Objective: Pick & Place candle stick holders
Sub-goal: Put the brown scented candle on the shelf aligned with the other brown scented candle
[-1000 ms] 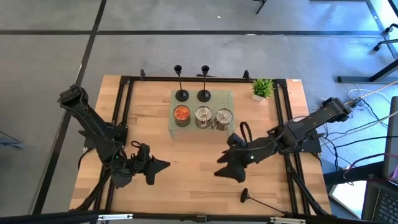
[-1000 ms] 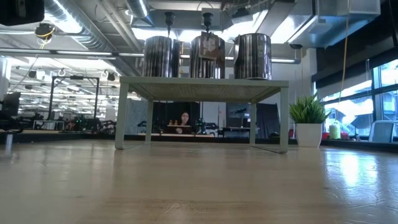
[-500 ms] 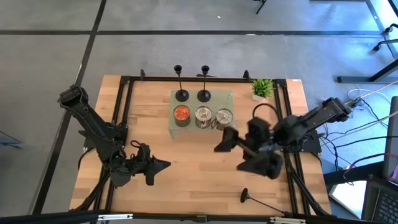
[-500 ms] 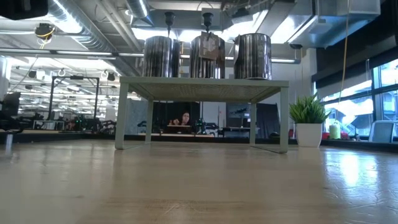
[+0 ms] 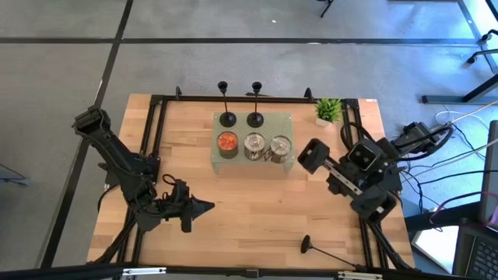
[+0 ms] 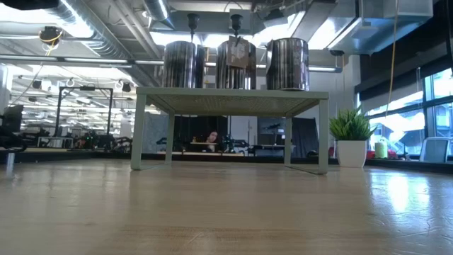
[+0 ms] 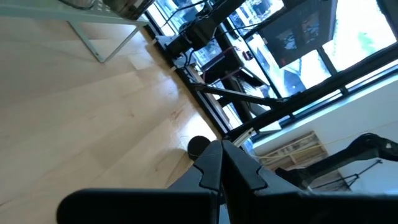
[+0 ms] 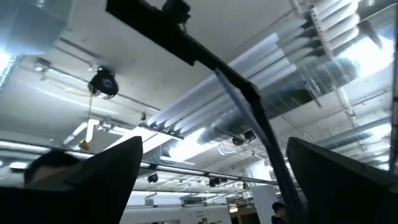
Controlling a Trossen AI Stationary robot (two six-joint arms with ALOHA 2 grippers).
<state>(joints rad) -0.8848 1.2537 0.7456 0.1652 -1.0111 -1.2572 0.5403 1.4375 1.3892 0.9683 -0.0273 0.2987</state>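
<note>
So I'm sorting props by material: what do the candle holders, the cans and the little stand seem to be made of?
The candle holders look like black matte metal, with thin stems and round bases; a third one lies on the table. The cans look like ribbed, shiny tin. The stand is pale green, probably painted metal or plastic; I cannot tell which.

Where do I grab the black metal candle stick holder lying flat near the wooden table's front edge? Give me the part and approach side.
Grip the black metal candle stick holder on its thin stem, close to the round flared base, coming straight down from above with the jaws set across the stem. It lies flat on the wooden table, so the stem's sides are free.
</note>
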